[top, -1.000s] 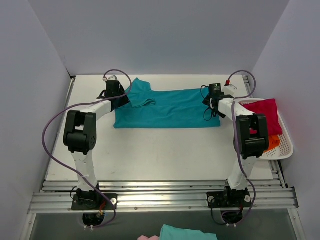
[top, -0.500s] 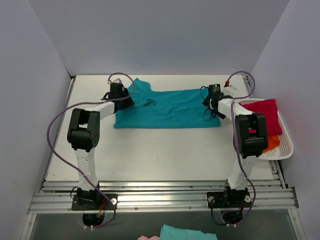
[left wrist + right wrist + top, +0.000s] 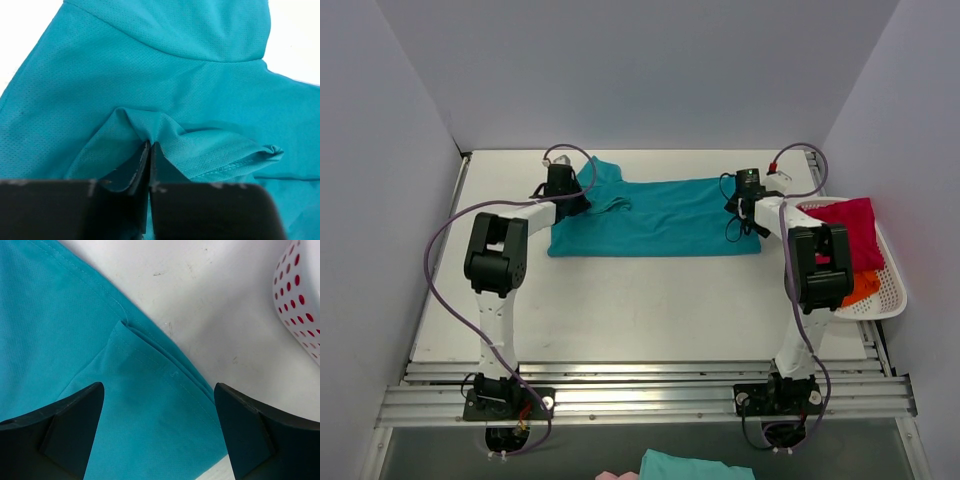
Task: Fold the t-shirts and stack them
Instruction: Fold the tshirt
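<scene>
The teal-blue t-shirt [image 3: 660,220] lies spread across the back of the table, its left sleeve folded inward. My left gripper [image 3: 563,193] sits at that sleeve. In the left wrist view the left gripper [image 3: 150,145] is shut on a pinched ridge of the teal cloth [image 3: 150,65]. My right gripper [image 3: 748,207] hovers at the shirt's right end. In the right wrist view the right gripper [image 3: 159,390] stands open over the hemmed corner [image 3: 150,365], nothing held. The crimson-pink t-shirt [image 3: 845,225] and the orange t-shirt [image 3: 863,288] lie in the basket.
A white slatted basket [image 3: 890,300] stands at the right table edge; its wall [image 3: 300,290] shows close to the right gripper. Grey walls enclose the table on three sides. Teal cloth [image 3: 695,466] shows below the near rail.
The left arm has shifted slightly right over the sleeve and its jaws have closed onto the teal cloth. The right arm has stayed in place, still open.
</scene>
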`<state>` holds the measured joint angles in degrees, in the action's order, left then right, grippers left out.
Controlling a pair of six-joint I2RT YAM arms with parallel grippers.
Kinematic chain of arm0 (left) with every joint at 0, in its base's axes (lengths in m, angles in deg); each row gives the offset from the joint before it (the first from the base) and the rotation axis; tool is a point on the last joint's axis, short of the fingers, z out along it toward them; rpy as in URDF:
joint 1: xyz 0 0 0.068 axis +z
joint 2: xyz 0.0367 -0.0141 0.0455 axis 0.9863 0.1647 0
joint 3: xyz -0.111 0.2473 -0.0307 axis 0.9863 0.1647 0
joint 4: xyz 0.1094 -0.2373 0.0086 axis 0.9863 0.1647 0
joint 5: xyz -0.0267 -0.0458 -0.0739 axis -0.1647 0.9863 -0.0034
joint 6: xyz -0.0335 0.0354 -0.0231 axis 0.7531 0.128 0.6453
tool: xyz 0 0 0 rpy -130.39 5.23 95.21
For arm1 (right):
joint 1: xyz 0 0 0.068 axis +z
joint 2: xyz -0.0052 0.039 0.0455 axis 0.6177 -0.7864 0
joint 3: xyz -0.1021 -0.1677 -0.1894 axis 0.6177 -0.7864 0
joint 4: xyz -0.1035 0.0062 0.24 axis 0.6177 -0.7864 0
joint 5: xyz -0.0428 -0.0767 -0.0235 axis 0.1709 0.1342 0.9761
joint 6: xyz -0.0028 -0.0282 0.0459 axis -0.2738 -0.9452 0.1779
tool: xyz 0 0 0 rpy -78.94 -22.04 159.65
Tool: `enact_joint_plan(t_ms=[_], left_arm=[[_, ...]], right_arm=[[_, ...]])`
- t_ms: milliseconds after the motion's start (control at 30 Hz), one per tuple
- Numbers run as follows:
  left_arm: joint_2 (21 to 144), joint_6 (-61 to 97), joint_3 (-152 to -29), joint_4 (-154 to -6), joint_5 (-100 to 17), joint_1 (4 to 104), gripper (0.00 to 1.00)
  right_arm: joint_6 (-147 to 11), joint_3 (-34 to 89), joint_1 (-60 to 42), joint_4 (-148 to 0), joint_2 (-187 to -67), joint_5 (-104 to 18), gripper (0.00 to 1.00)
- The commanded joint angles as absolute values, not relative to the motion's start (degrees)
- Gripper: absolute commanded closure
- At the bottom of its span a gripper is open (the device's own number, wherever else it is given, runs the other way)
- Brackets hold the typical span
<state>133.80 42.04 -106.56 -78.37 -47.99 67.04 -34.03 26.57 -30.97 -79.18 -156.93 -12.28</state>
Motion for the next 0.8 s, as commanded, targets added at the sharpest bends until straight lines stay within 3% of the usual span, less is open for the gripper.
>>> enact_joint_plan(t_ms=[0,400,767], left_arm=[[134.64,41.66,-109.35,-81.34,-47.79,66.72,0.95],[134.29,40.87,-107.68,-82.75,-47.70,66.81,0.98],[135.25,40.61,-106.62,-84.25,-47.09,67.34,0.98]], right_arm=[[-33.82,30.01,-30.85,-80.51,-158.52,-10.17,0.13],[-34.26,46.00,-30.94,-83.33,-168.71,-10.70,0.20],[-32.94,45.05,-30.50,-82.72,-171.09,-11.14,0.27]])
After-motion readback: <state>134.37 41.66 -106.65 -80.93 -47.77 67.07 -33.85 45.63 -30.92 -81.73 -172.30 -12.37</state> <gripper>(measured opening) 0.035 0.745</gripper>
